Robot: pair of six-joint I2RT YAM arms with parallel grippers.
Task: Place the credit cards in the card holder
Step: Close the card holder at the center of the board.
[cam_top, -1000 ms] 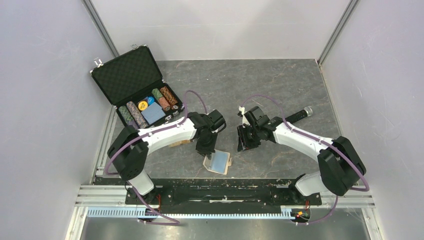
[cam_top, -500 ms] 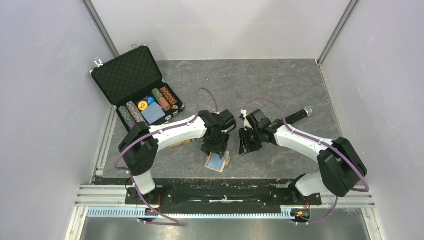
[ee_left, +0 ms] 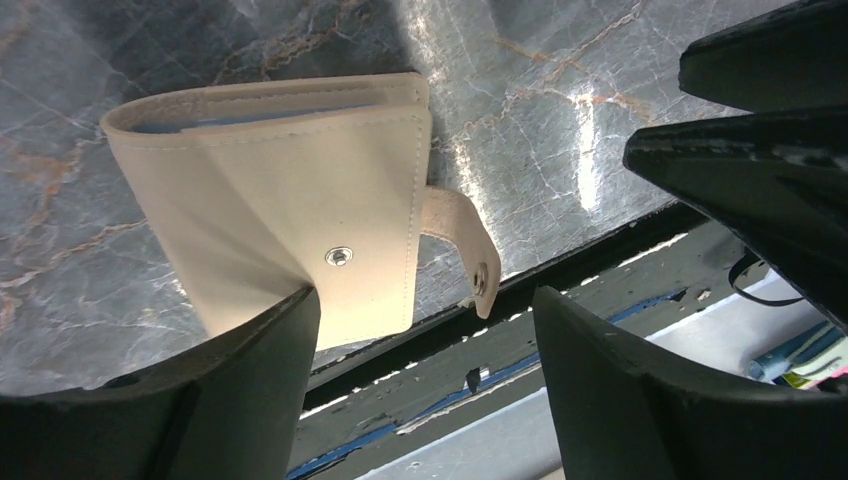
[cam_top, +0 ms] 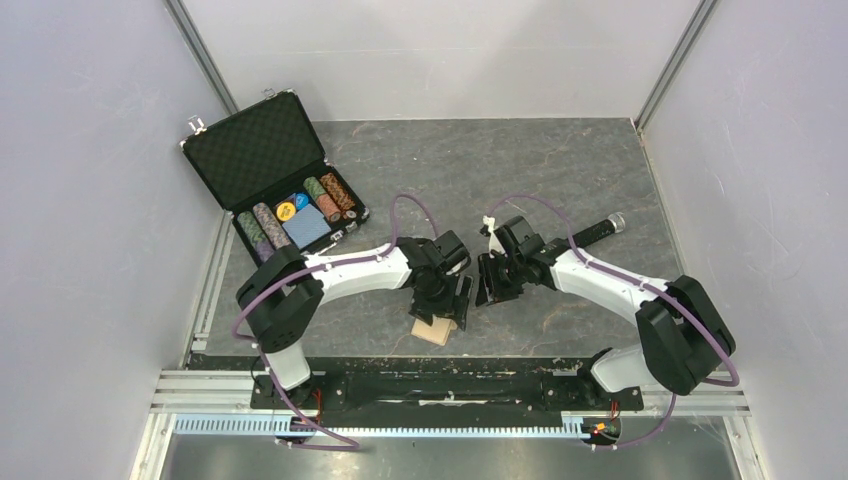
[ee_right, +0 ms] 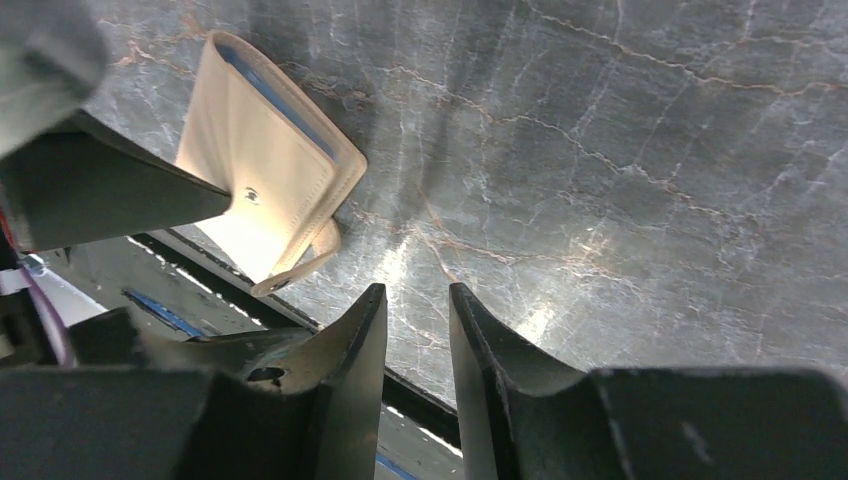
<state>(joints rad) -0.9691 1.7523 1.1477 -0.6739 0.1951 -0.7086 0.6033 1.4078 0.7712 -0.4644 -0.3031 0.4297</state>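
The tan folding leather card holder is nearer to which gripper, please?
Left. The left gripper hangs right above the tan leather card holder; the right gripper is off to its right, not above it.

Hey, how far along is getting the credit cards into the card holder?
Looks nearly done: the card holder lies folded on the table, no loose cards in view, though its contents are hidden. In hand: nothing; the left hand hangs open over it, the right hand empty. Left: the snap tab is unfastened.
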